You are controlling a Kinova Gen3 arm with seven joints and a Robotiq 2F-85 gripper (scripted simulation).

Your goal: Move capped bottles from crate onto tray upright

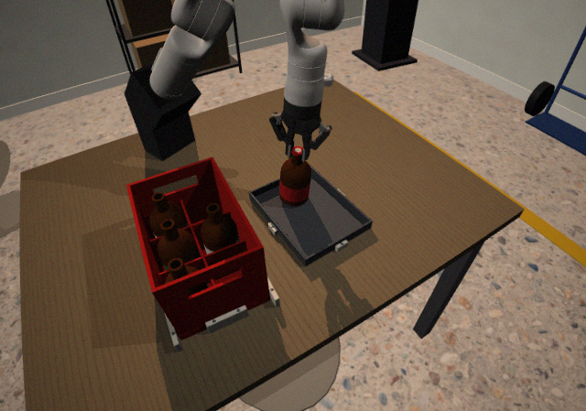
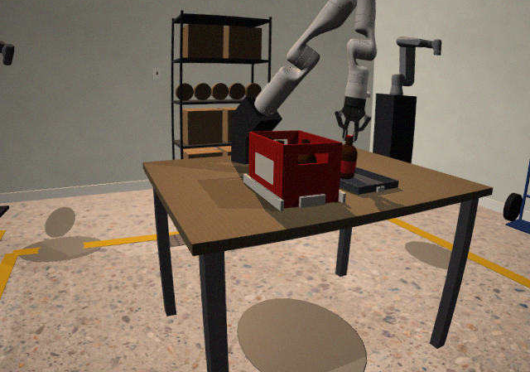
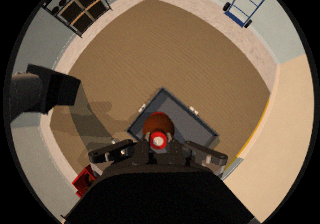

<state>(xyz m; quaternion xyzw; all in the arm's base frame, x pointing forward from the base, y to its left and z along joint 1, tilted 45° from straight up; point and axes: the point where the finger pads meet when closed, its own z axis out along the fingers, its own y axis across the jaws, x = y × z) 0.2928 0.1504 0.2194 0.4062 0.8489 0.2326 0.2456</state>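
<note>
A: Where's the end effector (image 1: 298,154) rn?

B: Over the tray (image 1: 351,208), pointing straight down, clamped on the neck of the capped bottle (image 1: 295,179), just under its red cap.

A: Bottle position?

B: Upright, red label, bottom in the tray's far end nearest the arm's base. Can't tell if it's fully resting on the tray floor.

A: And the crate (image 1: 236,274)?

B: Red, on the desk (image 1: 416,179) just beside the tray. Four brown open bottles (image 1: 217,229) inside, no caps, each in its own compartment. Two compartments have no bottle.
</note>
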